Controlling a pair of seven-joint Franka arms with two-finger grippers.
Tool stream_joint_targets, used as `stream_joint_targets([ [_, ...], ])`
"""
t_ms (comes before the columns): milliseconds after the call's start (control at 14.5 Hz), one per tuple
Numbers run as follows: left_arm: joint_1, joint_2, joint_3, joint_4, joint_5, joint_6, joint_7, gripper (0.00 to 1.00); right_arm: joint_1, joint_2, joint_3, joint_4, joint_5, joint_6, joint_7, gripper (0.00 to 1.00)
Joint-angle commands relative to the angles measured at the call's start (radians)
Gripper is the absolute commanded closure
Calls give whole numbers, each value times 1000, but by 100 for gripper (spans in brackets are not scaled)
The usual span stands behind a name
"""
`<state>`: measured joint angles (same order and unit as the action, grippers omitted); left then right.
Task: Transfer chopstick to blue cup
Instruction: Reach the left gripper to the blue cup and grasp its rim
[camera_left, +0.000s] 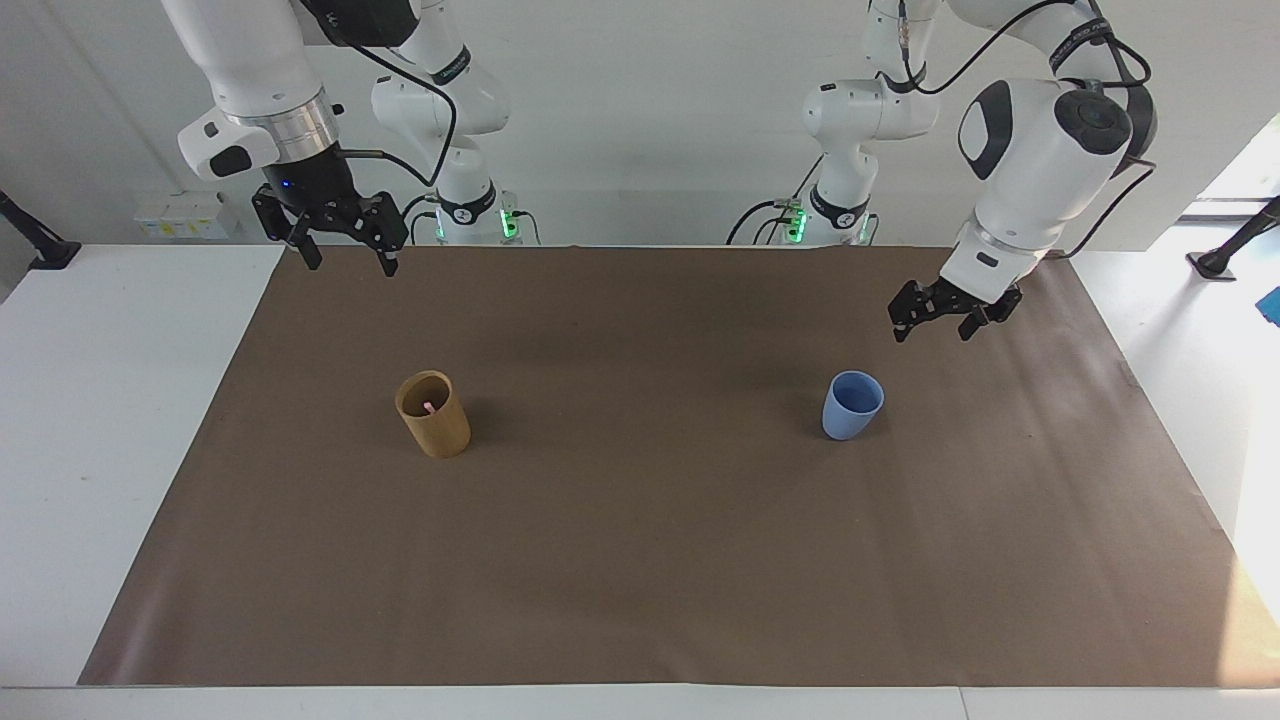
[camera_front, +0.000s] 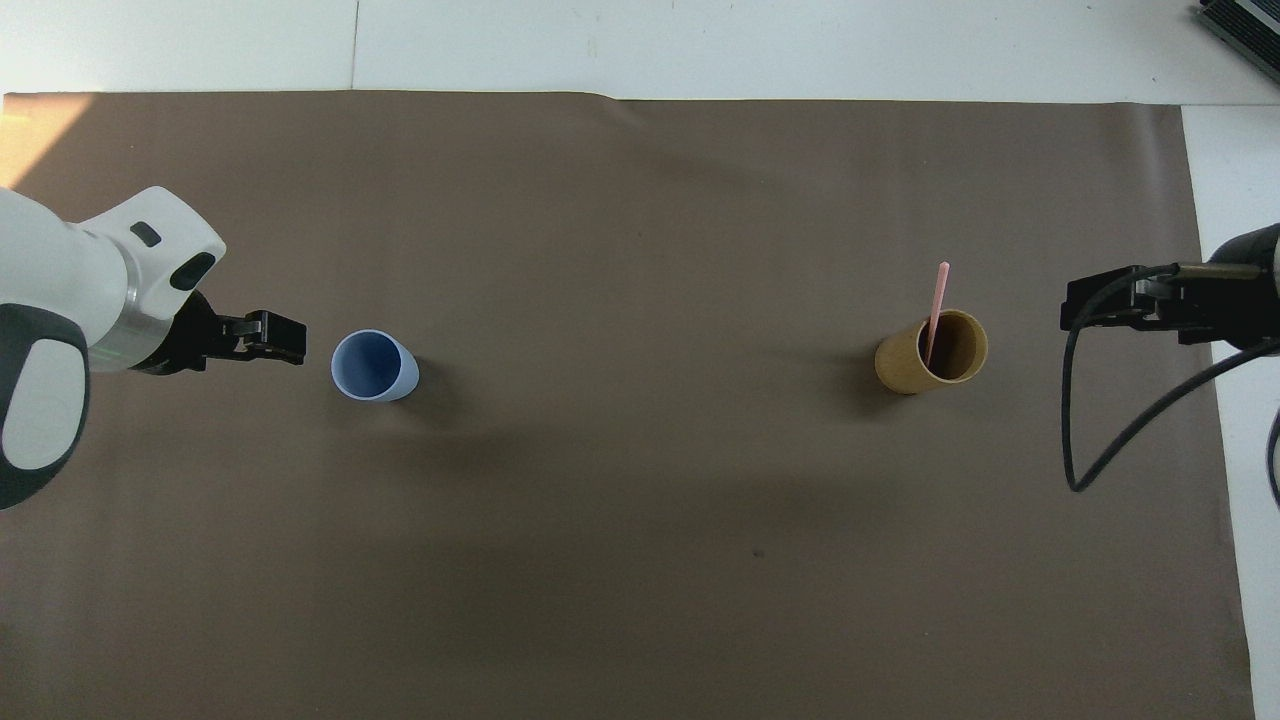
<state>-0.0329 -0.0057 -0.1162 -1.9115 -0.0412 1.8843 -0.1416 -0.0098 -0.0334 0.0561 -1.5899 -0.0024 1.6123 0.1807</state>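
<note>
A pale pink chopstick (camera_front: 938, 298) stands in the tan cup (camera_front: 900, 366), leaning on its rim; only its tip (camera_left: 428, 406) shows in the facing view, inside the tan cup (camera_left: 436, 425). The blue cup (camera_left: 852, 406) stands upright and empty toward the left arm's end, also seen from overhead (camera_front: 373, 365). My left gripper (camera_left: 932, 332) is open and empty, raised over the mat close beside the blue cup, not touching it; it also shows in the overhead view (camera_front: 290, 340). My right gripper (camera_left: 350, 264) is open and empty, waiting high at the mat's edge near its base (camera_front: 1078, 303).
A brown mat (camera_left: 640, 560) covers most of the white table (camera_left: 120, 400). The two cups stand far apart on it. A black cable (camera_front: 1100, 440) loops down from the right wrist.
</note>
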Motion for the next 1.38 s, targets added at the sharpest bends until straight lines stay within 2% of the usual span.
stream_joint_targets([
  [0, -21, -1, 12, -102, -12, 106, -77, 0, -13, -23, 7, -27, 25, 9, -21, 0],
  [208, -55, 44, 13, -168, -12, 234, -154, 0, -13, -23, 7, -27, 25, 9, -21, 0],
  [623, -55, 127, 13, -179, -12, 323, -165, 1, -13, -23, 7, -28, 25, 9, -21, 0],
  [692, -55, 124, 13, -185, -12, 322, -165, 42, -13, -23, 7, -28, 25, 9, -21, 0],
  [761, -55, 121, 13, -192, -12, 315, -156, 88, -13, -23, 7, -28, 25, 9, -21, 0],
  [830, -55, 119, 13, -193, -12, 314, -145, 100, -13, -23, 7, -27, 25, 9, -21, 0],
  [1107, -58, 124, 15, -181, -3, 309, -112, 100, -13, -23, 7, -28, 25, 9, -23, 0],
  [1314, -71, 116, 16, -121, 12, 271, -119, 100, -18, -23, 7, -28, 25, 38, -23, 0],
])
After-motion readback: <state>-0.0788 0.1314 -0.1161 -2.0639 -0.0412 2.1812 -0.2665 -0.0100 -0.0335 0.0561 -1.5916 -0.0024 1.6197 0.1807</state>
